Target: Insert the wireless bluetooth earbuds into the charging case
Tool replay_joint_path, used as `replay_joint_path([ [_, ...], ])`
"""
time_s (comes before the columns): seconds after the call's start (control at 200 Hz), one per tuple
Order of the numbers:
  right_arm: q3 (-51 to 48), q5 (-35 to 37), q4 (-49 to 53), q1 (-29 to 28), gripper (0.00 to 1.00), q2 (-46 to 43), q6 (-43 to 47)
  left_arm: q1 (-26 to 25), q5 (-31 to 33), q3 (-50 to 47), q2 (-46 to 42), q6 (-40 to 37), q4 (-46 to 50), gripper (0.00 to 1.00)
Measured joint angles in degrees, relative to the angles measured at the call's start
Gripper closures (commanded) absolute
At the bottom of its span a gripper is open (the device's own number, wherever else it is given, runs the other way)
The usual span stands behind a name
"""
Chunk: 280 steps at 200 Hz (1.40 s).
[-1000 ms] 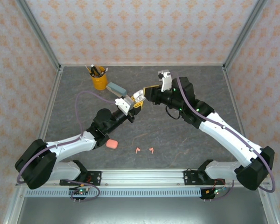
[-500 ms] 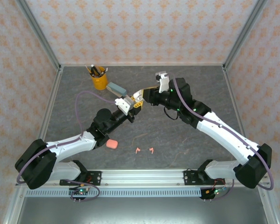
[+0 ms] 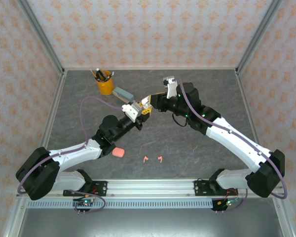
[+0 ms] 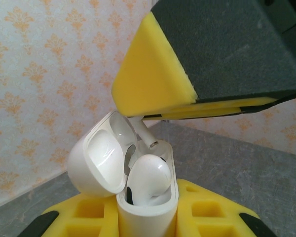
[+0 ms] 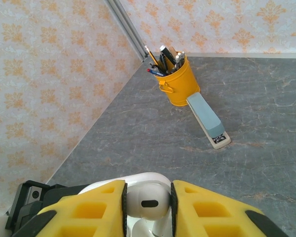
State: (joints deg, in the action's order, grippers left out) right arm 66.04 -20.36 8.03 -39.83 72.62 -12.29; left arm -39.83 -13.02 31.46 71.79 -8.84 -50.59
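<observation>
I find the left gripper (image 3: 138,109) clamped on the open white case (image 4: 148,210), which is raised off the table with one white earbud (image 4: 148,175) seated. The right gripper (image 5: 147,195) pinches the second white earbud (image 5: 147,203) at its mouth. The pink earbuds (image 3: 145,158) lie on the table, not yet loaded.

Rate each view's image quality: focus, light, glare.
Top external: even, diffuse light, only faint shadows on the table, all sharp. Left wrist: charging case crisp with a mild sheen, wallpaper behind it soft. Right wrist: pen bucket and stapler sharp, the near earbud slightly soft; no glare.
</observation>
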Motion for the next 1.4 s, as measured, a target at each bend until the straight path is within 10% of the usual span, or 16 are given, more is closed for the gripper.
replay_joint_path([
  [1.401, -5.90, 2.14, -4.46, -0.63, 0.73, -2.38, 4.72, -0.33, -0.24, 0.37, 0.92, 1.95, 0.68, 1.00],
])
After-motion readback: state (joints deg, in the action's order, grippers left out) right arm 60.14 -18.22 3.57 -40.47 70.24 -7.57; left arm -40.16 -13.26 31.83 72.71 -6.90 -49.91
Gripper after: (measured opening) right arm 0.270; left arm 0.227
